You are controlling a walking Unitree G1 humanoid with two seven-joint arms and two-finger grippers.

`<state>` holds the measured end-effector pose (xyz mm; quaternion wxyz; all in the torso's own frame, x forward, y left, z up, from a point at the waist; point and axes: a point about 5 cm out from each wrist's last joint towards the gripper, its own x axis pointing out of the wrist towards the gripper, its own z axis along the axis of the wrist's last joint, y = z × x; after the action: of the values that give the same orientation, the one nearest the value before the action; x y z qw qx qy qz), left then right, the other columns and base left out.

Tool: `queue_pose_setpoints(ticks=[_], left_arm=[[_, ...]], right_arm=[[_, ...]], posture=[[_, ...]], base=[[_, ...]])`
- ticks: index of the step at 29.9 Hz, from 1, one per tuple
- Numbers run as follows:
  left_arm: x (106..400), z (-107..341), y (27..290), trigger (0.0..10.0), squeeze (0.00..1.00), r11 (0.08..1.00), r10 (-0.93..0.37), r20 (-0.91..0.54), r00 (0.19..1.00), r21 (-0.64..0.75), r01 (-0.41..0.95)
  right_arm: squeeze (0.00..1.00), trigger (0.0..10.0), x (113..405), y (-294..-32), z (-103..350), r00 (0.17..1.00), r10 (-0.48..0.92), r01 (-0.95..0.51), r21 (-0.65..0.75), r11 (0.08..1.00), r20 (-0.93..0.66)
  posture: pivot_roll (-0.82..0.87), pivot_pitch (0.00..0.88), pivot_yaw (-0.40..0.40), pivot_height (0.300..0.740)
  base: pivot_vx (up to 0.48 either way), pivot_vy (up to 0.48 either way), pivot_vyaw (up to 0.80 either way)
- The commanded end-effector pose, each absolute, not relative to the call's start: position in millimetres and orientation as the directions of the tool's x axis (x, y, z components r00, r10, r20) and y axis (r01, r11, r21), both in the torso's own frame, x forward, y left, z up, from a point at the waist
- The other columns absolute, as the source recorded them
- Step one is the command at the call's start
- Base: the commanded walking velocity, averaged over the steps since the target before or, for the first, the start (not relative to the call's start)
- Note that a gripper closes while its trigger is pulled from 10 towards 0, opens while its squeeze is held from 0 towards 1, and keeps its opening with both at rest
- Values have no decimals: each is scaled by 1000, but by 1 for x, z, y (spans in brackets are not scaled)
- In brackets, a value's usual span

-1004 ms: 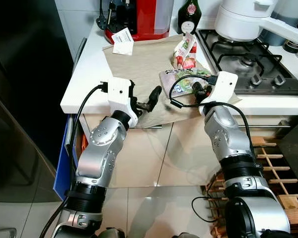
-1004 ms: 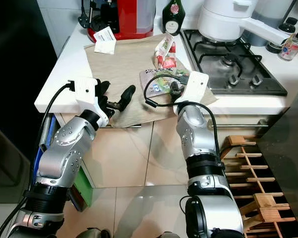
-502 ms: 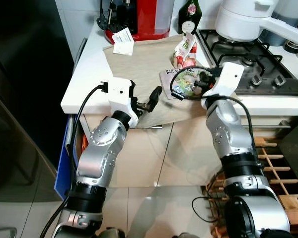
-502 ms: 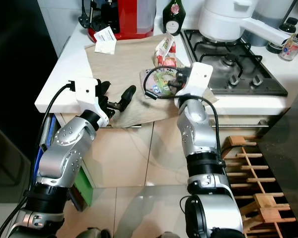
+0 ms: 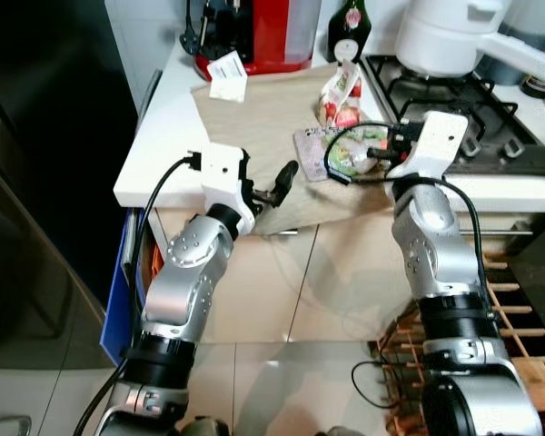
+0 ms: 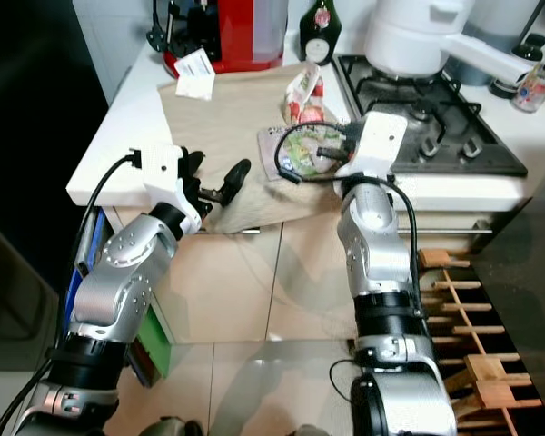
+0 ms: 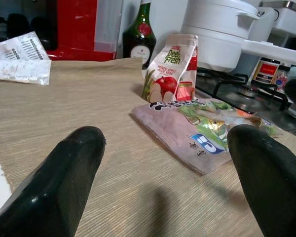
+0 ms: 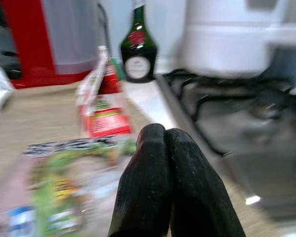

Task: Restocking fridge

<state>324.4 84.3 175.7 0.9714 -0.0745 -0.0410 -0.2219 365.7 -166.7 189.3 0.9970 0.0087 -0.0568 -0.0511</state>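
Note:
On the beige cloth (image 5: 263, 118) on the counter lies a flat purple-and-green bag of greens (image 5: 338, 153), also seen as the bag (image 7: 202, 126). Behind it stands a red-and-white apple pouch (image 5: 339, 95). My right gripper (image 8: 163, 143) is shut with nothing between its fingers. It hangs just over the bag's right end (image 5: 379, 153). My left gripper (image 7: 167, 143) stands open and empty at the cloth's front edge (image 5: 268, 182), pointing toward the bag from its left.
A gas hob (image 5: 463, 109) with a white pot (image 5: 445, 32) lies to the right. A green bottle (image 5: 348, 23), a red appliance (image 5: 263, 32) and a white paper packet (image 5: 227, 77) stand at the back. A dark fridge (image 5: 45, 136) is left; a wooden rack (image 5: 518, 291) is low right.
My right arm has lifted from the counter's front edge and moved forward and right, bringing its shut gripper over the bag. The left arm has stayed in place.

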Motion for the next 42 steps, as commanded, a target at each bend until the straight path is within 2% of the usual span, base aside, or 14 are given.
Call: queue_pose_setpoints(ticks=[1, 2, 4, 5, 6, 11, 14, 19, 20, 21, 23, 34, 39, 42], left_arm=[[327, 177, 84, 10000, 0, 892, -416, 111, 902, -142, 429], [328, 177, 84, 10000, 0, 891, -414, 109, 904, -157, 427], [332, 173, 87, 10000, 0, 875, -396, 92, 914, -263, 406], [332, 173, 87, 10000, 0, 875, -396, 92, 914, -263, 406], [337, 171, 90, 10000, 0, 859, -379, 79, 922, -341, 382], [342, 185, 94, 10000, 0, 891, -399, 122, 909, -181, 415], [341, 192, 98, 10000, 0, 898, -396, 151, 906, -142, 416], [338, 200, 93, 10000, 0, 906, -397, 195, 897, -69, 417], [339, 202, 92, 10000, 0, 907, -398, 201, 895, -58, 417], [338, 204, 91, 10000, 0, 907, -404, 214, 889, -28, 420], [338, 208, 88, 10000, 0, 904, -416, 230, 880, -7, 429], [335, 209, 82, 10000, 0, 890, -422, 245, 873, -73, 451], [334, 215, 79, 10000, 0, 889, -413, 262, 872, -90, 448], [334, 219, 81, 10000, 0, 894, -402, 271, 875, -88, 439]], right_arm=[[0, 10000, 369, -171, 201, 980, -117, 120, -7, 993, 162], [1000, 10000, 369, -173, 204, 978, -121, 125, -13, 992, 170], [1000, 10000, 369, -181, 209, 972, -144, 148, -7, 989, 183], [1000, 10000, 369, -181, 209, 972, -144, 148, -7, 989, 183], [1000, 10000, 370, -185, 210, 969, -161, 164, 0, 987, 188], [1000, 10000, 363, -187, 207, 964, -169, 164, 38, 986, 204], [1000, 10000, 355, -187, 205, 960, -163, 162, 23, 986, 226], [1000, 10000, 347, -182, 204, 952, -147, 174, -79, 982, 269], [827, 10000, 346, -181, 205, 948, -145, 177, -91, 980, 282], [0, 10000, 346, -179, 207, 946, -141, 178, -103, 979, 293], [0, 10000, 345, -177, 208, 943, -135, 175, -109, 979, 303], [0, 10000, 344, -176, 208, 944, -138, 177, -105, 979, 301], [0, 10000, 344, -182, 217, 937, -144, 185, -104, 977, 317], [0, 10000, 344, -187, 228, 925, -149, 195, -103, 975, 349]], posture=[[-116, 7, -12, 736], [-109, 13, -12, 736], [-107, 19, -11, 736], [-107, 19, -11, 736], [-107, 24, -10, 736], [-115, 28, -4, 736], [-122, 33, 0, 736], [-125, 36, 3, 736], [-126, 36, 3, 736], [-126, 34, 3, 736], [-127, 33, 4, 736], [-126, 29, 6, 736], [-125, 32, 3, 736], [-125, 34, 2, 736]], base=[[0, 0, 0], [0, 0, 0], [0, 0, 0], [0, 0, 0], [0, 0, 0], [0, 0, 0], [0, 0, 0], [0, 0, 0], [0, 0, 0], [0, 0, 0], [184, 0, 0], [464, 0, 0], [441, 0, 0], [0, 0, 0]])
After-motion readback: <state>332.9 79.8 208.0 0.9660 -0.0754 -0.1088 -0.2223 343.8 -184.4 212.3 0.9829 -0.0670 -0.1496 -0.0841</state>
